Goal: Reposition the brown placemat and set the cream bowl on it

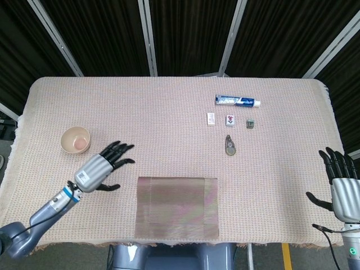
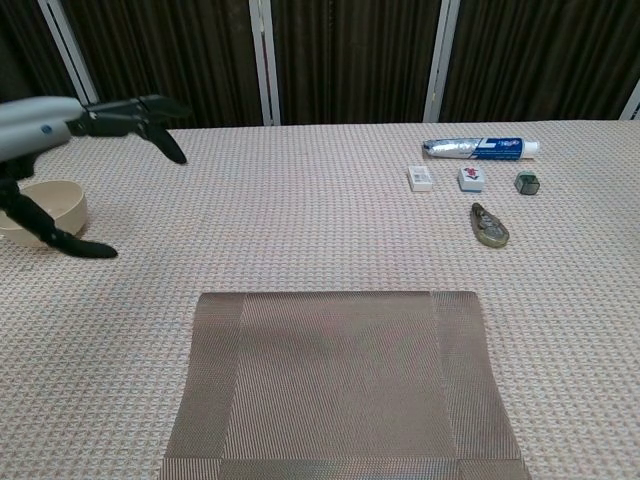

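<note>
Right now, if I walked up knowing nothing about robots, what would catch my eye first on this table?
Probably the robot's grey left hand, fingers spread and holding nothing, hovering between the small round cream bowl near the table's left edge and the brown woven rectangular placemat at the near edge. Next, the blue-and-white toothpaste tube lying far right above a cluster of small items.
</note>
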